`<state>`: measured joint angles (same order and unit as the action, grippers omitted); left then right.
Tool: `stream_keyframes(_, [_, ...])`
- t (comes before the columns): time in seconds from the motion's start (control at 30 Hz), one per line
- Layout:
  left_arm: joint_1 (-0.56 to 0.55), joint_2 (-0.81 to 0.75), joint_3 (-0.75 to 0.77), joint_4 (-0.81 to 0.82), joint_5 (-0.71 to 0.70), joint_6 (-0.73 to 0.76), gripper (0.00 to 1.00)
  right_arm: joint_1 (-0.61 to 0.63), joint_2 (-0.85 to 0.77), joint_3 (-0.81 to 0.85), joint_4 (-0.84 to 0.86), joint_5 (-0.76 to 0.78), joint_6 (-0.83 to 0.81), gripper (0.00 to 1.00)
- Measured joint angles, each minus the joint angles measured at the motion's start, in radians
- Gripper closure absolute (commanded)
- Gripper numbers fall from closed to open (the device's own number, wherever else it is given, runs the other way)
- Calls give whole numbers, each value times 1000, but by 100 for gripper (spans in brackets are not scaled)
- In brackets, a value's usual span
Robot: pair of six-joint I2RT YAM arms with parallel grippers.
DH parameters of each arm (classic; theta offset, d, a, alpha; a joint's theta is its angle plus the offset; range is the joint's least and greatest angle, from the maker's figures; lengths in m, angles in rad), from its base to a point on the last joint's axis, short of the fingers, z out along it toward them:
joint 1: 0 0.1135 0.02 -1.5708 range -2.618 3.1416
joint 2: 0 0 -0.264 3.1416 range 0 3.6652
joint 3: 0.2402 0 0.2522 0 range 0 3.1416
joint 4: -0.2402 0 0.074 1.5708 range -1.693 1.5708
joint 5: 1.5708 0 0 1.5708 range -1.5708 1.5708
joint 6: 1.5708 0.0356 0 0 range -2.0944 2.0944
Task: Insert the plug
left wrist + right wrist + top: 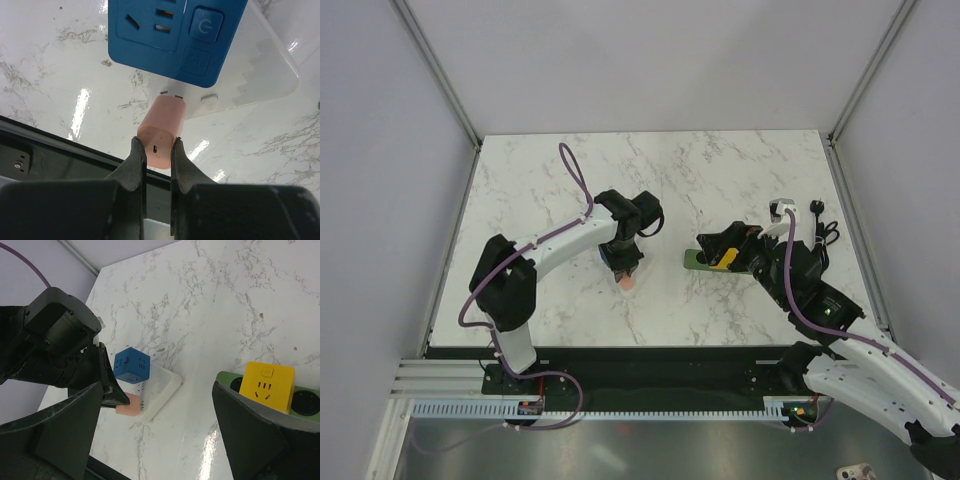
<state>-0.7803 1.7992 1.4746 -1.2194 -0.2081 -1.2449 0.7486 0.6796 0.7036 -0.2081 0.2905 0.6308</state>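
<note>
Yellow socket cube sits atop dark green socket strip (306, 403), rt side of marble table (720, 170); right gripper (156, 405) spread wide, holding nothing, fingers well above yellow cube; left gripper (156, 150) clamped on pink block (162, 125), near blue cube (170, 35) on white tray (265, 75).

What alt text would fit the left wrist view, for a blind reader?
The left claw grips a pink block, whose two metal prongs point at a blue socket cube. A white marble table lies beneath.
</note>
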Motion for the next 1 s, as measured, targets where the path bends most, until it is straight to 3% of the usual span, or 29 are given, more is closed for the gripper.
stream_keyframes(1.0, [-1, 22, 28, -26, -22, -6, 98, 0, 0, -1, -3, 4, 0, 2])
